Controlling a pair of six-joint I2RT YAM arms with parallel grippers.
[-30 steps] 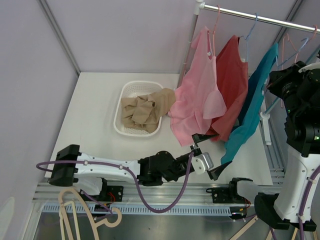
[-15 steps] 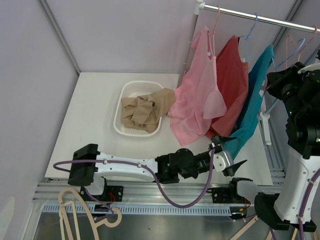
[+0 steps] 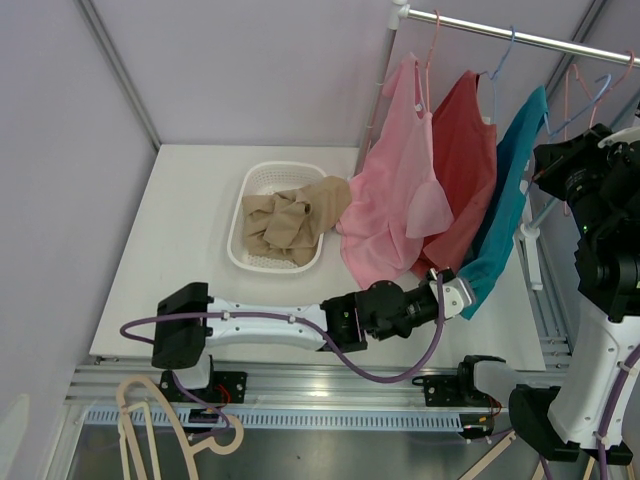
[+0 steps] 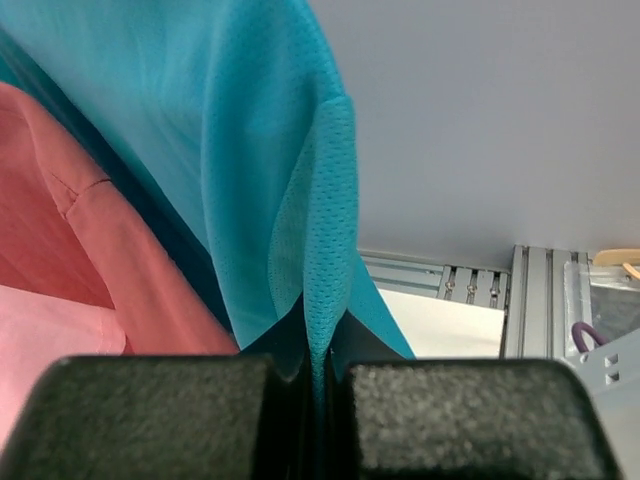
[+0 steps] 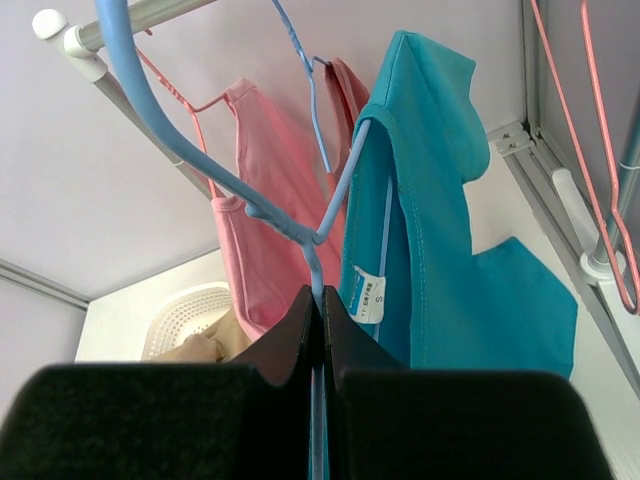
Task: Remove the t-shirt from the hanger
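The teal t-shirt (image 3: 508, 190) hangs on the blue hanger (image 5: 185, 155) held off the rail (image 3: 530, 38), rightmost of three shirts above the desk (image 3: 190, 250). The left tool (image 4: 318, 365) is pressed together on its lower hem. The right tool (image 5: 318, 300) pinches the hanger just below its neck. Both grips look set; next, draw the hem down and away while steadying the hanger. How the shirt's shoulders sit on the hanger is partly hidden.

Bright, even diffuse light, faint soft shadows, close fingers (image 4: 150, 420) slightly blurred in wrist views
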